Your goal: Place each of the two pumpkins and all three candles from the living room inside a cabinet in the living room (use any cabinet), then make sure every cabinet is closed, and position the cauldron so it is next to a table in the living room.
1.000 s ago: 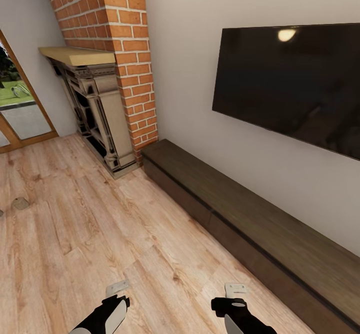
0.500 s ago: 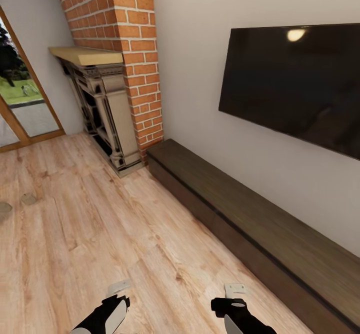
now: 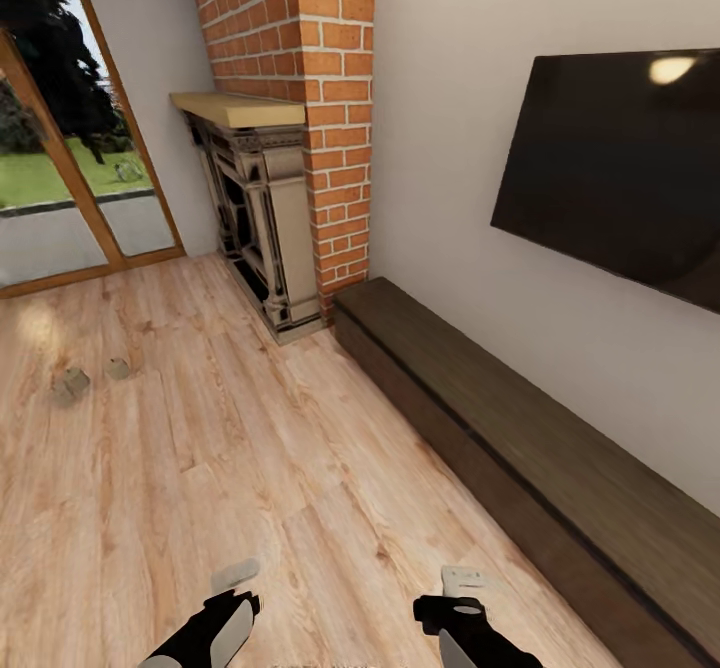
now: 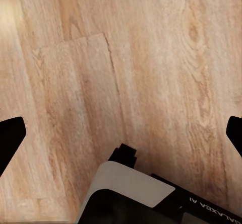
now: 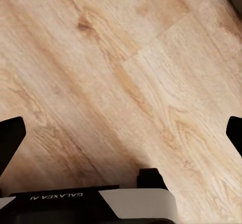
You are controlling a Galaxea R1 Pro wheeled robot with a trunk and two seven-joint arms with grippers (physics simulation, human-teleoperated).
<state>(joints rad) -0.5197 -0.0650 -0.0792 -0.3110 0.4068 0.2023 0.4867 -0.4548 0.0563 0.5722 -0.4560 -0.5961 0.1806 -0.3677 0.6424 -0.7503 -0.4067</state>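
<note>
Candles (image 3: 72,384) are seen lying on the wooden floor (image 3: 250,448), well apart from the closed cabinet (image 3: 520,468); both grippers' fingers are held wide apart, gripping nothing.

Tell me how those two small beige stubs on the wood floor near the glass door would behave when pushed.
The two small beige stubs look squat, so they would probably slide on the smooth wood floor rather than tip. Knocked onto a side, they might roll. They are too distant to judge more.
</note>
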